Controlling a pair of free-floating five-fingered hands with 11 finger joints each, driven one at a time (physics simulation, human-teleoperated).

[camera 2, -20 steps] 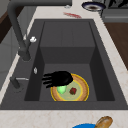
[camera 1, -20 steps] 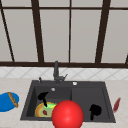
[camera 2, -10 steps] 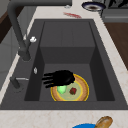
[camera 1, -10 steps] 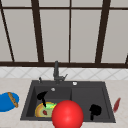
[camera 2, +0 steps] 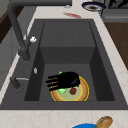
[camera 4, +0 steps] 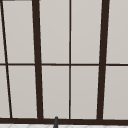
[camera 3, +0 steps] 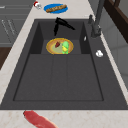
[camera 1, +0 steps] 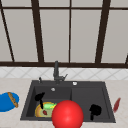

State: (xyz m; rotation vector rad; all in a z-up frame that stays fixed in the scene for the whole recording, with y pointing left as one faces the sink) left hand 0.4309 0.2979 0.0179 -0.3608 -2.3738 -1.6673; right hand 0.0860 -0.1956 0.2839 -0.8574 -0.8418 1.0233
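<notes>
A yellow-rimmed plate point(camera 1: 40, 111) with green and red food lies in the left basin of the black sink point(camera 1: 105, 100). My left hand point(camera 1: 40, 98) hovers just above it, open. In the left side view the left hand point(camera 2: 65, 80) is flat over the plate point(camera 2: 83, 91), its straight fingers point(camera 2: 51, 82) pointing toward the faucet side. The right side view has the left hand point(camera 3: 61, 24) above the plate's point(camera 3: 52, 47) far edge. My right hand point(camera 1: 95, 110) hangs over the sink's right half.
A large red ball point(camera 1: 67, 114) shows in front of the sink in the front view only. A blue plate point(camera 1: 6, 102) with bread rests on the left counter, and a red strip point(camera 1: 116, 104) on the right counter. The faucet point(camera 1: 56, 71) stands behind the sink.
</notes>
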